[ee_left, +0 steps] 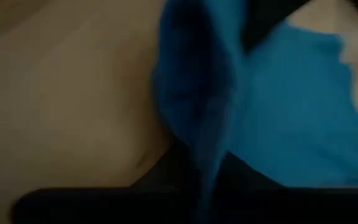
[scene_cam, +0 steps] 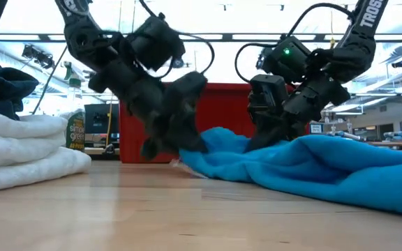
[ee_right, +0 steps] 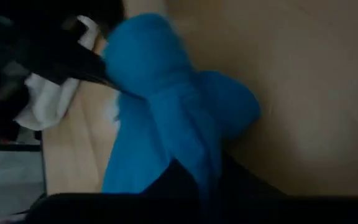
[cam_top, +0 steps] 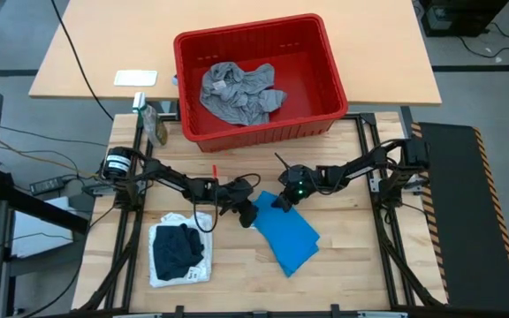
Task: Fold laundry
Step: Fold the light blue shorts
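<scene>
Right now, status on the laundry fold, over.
Left hand and right hand both shut on blue garment, at its far edge. Grey garment waits in red basket. Nothing blocking.

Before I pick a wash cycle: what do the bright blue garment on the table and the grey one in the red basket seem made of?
The bright blue garment, pinched at its edge by the left gripper and right gripper, looks like soft matte fleece or knit: it bunches in thick rounded folds. The crumpled grey garment in the glossy, probably plastic red basket looks like thin heathered jersey.

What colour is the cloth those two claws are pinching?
Bright blue. The blue cloth shows best in the high view, lying flat on the wooden table.
</scene>
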### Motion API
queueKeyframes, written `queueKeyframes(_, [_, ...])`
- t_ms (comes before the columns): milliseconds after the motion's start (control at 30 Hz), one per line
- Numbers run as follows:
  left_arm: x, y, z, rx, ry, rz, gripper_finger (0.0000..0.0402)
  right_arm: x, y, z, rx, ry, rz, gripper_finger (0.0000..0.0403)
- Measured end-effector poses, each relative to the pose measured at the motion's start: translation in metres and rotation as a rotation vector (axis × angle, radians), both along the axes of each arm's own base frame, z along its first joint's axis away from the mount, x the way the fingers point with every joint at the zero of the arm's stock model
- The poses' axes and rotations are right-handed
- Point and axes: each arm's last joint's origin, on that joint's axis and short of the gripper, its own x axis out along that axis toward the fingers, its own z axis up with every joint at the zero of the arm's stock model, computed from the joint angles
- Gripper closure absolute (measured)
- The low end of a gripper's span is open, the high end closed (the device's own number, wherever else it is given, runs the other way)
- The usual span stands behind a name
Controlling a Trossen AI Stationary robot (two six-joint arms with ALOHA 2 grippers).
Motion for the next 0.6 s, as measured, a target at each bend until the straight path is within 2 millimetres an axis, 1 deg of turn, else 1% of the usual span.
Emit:
queueKeyframes(67, [-0.001,0.002,0.012,0.026,-0.030,-0.033,0.0384,-0.001,-0.001,0.008,-0.062,-0.027,-0.034,0.0381])
queueKeyframes(100, [-0.002,0.004,0.018,0.042,-0.047,-0.043,0.0390,0.000,-0.002,0.014,-0.103,-0.057,-0.052,0.0379])
queueKeyframes(233, [-0.009,0.017,0.051,0.131,-0.111,-0.068,0.0389,-0.002,-0.003,0.040,-0.275,-0.162,-0.080,0.0386])
queueKeyframes(300, [-0.012,0.025,0.071,0.188,-0.125,-0.083,0.0389,-0.004,-0.004,0.056,-0.368,-0.224,-0.073,0.0388])
queueKeyframes(400, [-0.015,0.035,0.113,0.288,-0.162,-0.114,0.0390,-0.003,-0.006,0.088,-0.546,-0.336,-0.059,0.0389])
queueKeyframes(467, [-0.017,0.037,0.147,0.373,-0.185,-0.155,0.0390,-0.003,-0.007,0.117,-0.679,-0.420,-0.056,0.0389])
queueKeyframes(533, [-0.018,0.036,0.189,0.463,-0.234,-0.200,0.0390,-0.002,-0.005,0.151,-0.800,-0.488,-0.078,0.0389])
queueKeyframes(600, [-0.020,0.032,0.226,0.536,-0.257,-0.248,0.0391,-0.003,-0.002,0.182,-0.898,-0.520,-0.088,0.0389])
